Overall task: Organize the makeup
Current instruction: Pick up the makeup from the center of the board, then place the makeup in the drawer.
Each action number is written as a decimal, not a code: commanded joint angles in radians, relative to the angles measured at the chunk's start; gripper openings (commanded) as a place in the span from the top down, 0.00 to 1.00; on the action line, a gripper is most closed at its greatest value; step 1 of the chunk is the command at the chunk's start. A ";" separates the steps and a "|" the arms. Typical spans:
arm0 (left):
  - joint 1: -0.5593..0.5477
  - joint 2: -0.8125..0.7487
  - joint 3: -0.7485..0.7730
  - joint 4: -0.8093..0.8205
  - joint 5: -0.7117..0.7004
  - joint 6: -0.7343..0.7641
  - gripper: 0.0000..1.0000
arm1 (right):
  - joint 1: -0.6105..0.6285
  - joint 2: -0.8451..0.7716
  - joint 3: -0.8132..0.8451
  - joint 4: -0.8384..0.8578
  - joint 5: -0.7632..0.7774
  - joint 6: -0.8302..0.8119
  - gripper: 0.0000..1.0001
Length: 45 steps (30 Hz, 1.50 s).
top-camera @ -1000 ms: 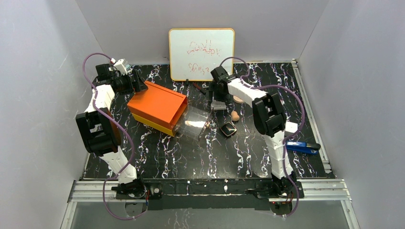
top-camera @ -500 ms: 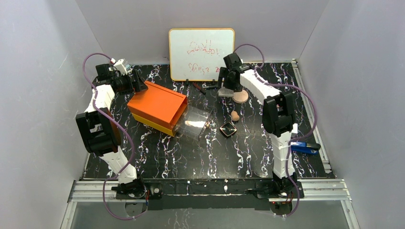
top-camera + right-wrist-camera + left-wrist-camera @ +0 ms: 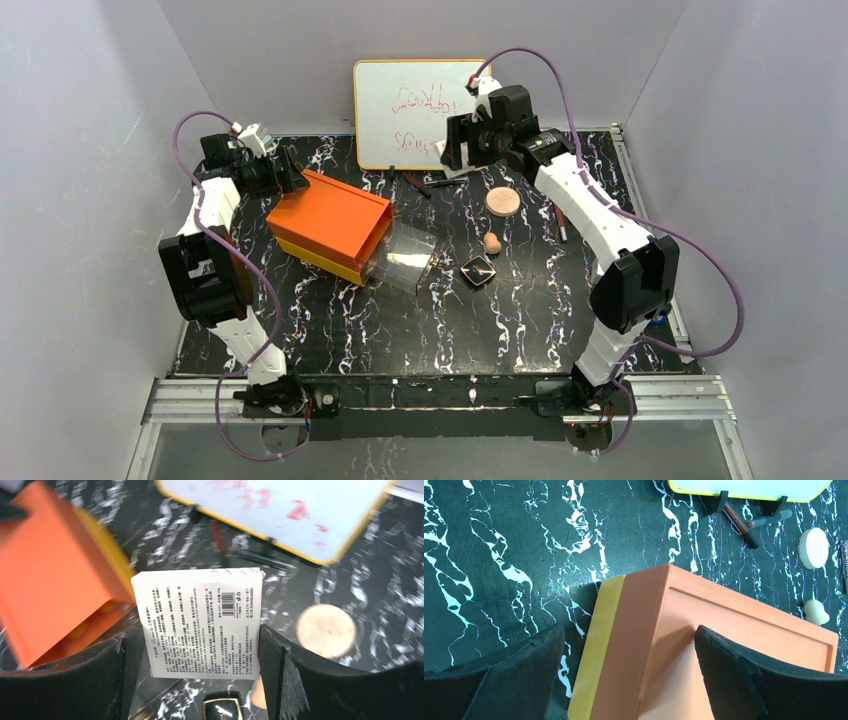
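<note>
My right gripper (image 3: 458, 152) hangs raised in front of the whiteboard, shut on a flat square case with a white printed label (image 3: 200, 625); its jaws press on both side edges. On the table lie a peach disc (image 3: 503, 203), a tan egg-shaped sponge (image 3: 492, 243), a black square compact (image 3: 478, 271) and thin dark sticks (image 3: 440, 183). The disc (image 3: 326, 631) and compact (image 3: 222, 709) also show below the held case. My left gripper (image 3: 629, 655) stands open astride the back corner of the orange box (image 3: 734, 650), gripping nothing.
A clear drawer (image 3: 410, 258) is pulled out of the orange box (image 3: 330, 225), toward the compact. The whiteboard (image 3: 422, 112) stands at the back edge. Another thin stick (image 3: 561, 225) lies right of the disc. Grey walls close in on three sides.
My right arm has risen with the labelled case, away from the drawer, uncovering the peach disc. The left arm has not moved.
</note>
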 commanded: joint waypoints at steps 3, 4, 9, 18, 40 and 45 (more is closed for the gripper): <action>-0.007 -0.009 -0.025 -0.078 -0.055 0.030 0.02 | 0.018 -0.001 0.033 0.017 -0.456 -0.139 0.99; -0.008 -0.010 -0.026 -0.079 -0.055 0.030 0.02 | 0.022 0.010 0.049 -0.011 -0.494 -0.148 0.99; -0.007 -0.016 -0.027 -0.079 -0.058 0.029 0.02 | 0.065 0.056 0.115 -0.109 -0.576 -0.184 0.99; -0.009 -0.015 -0.025 -0.079 -0.060 0.027 0.01 | 0.246 0.109 0.162 -0.212 -0.409 -0.247 0.99; -0.010 -0.022 -0.042 -0.065 -0.062 0.025 0.02 | 0.360 0.089 -0.071 -0.105 0.024 -0.272 0.99; -0.010 -0.023 -0.041 -0.065 -0.062 0.026 0.02 | 0.357 0.114 -0.054 -0.117 0.025 -0.279 0.98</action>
